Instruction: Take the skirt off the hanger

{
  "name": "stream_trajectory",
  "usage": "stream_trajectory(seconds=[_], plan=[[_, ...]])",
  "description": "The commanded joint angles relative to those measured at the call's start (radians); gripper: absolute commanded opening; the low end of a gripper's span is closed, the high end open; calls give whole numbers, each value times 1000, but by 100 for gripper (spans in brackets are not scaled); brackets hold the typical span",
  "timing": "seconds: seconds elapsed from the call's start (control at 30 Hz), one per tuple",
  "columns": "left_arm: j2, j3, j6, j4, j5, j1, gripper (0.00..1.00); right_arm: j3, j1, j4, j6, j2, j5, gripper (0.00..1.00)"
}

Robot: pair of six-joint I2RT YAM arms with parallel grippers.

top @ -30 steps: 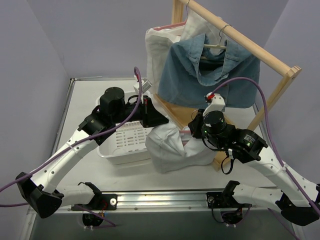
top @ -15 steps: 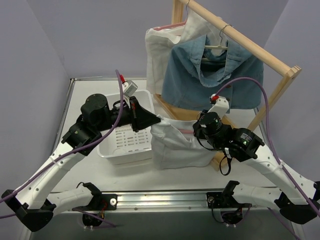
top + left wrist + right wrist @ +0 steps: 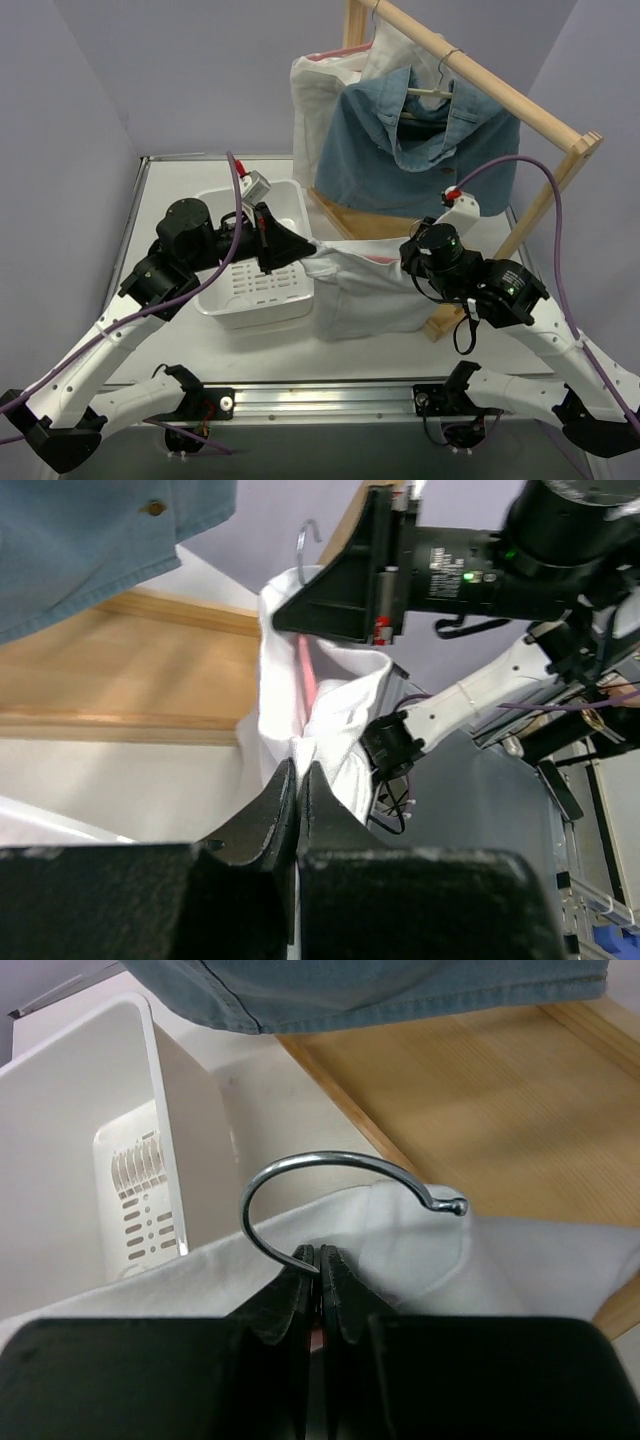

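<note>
Skirt: the white skirt (image 3: pixel 365 290) is held off the counter (image 3: pixel 170 200), stretched between the two hands, just beside the basket (image 3: pixel 255 290) and in front of the rack (image 3: pixel 540 200).
Left hand: the left hand (image 3: pixel 300 248) is closed on a bunched fold of the skirt's edge, with the cloth pinched between the fingers.
Right hand: the right hand (image 3: pixel 408 258) is closed on the hanger's wire neck, at the foot of the hook (image 3: pixel 330 1165).
Handling: the skirt is judged light, soft and limp. Sagging and draping are to be expected, and no breakage. A pinch on thin cloth may slip, so a gathered fold is likely held more surely.
Where to hold: the cloth is best taken at the waistband, near an end of the hanger (image 3: pixel 305 675). The hanger, being stiff, is best taken by its neck.
Top view alone: the full span of the skirt is seen, taut along its top and hanging loose below. Both arms and the denim shirt (image 3: pixel 420 150) on the rack behind are also shown.
Left wrist alone: a pink bar is seen inside the open waistband, with the right hand facing from beyond it.
Right wrist alone: the steel hook's curve is shown, and the fingers meeting at its foot. The bar is hidden there.
Unclear: how the skirt is fastened to the hanger cannot be told.
</note>
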Motion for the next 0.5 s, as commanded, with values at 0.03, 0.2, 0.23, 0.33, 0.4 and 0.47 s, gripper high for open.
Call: stream_trajectory(seconds=[0.03, 0.2, 0.23, 0.33, 0.4, 0.47], plan=[[-61, -9, -47, 136, 166, 5, 2, 19, -45, -3, -9, 30, 74, 0], [-127, -69, -61, 219, 272, 3, 2, 16, -135, 49, -49, 65, -21, 0], [-139, -88, -61, 216, 278, 5, 2, 16, -151, 68, -64, 67, -37, 0], [-156, -124, -58, 173, 260, 5, 2, 33, -192, 82, -86, 73, -73, 0], [-160, -143, -52, 156, 249, 5, 2, 54, -195, 79, -93, 70, -77, 0], [-165, -161, -55, 155, 240, 5, 2, 68, -197, 71, -101, 70, -80, 0]])
